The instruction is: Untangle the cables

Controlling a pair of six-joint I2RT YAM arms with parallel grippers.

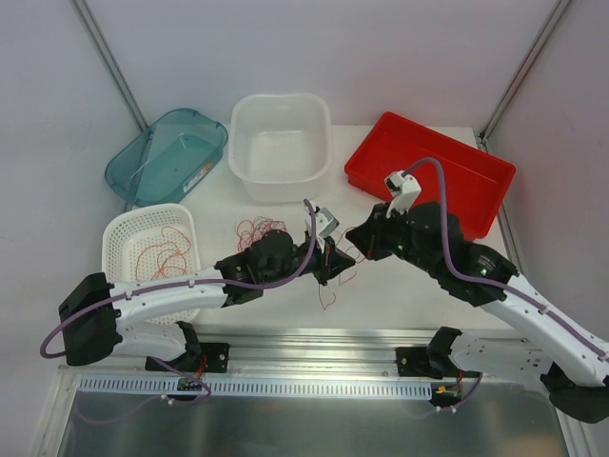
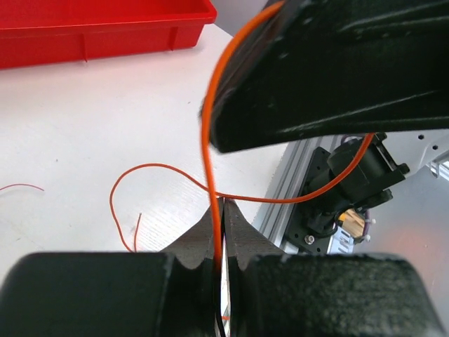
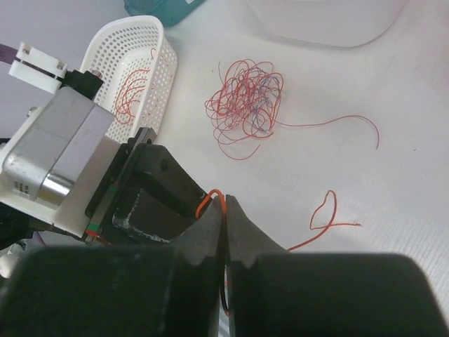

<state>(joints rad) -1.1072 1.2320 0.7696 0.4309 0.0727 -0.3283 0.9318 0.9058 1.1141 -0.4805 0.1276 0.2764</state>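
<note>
Cable (image 2: 205, 147), orange, is clamped by left gripper (image 2: 222, 205) and right gripper (image 3: 224, 202) alike.

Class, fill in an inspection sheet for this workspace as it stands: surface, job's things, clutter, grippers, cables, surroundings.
Surface: white table.
Job's things: red-orange tangle mid-table; one orange strand being held; more wires in the white basket.
Clutter: teal bin, white tub, red tray along the far edge.
Grippers: left gripper and right gripper close together, each shut on the orange strand.
Cables: purple cables run along both arms.
Surroundings: pale walls; metal rail at the near edge.
</note>
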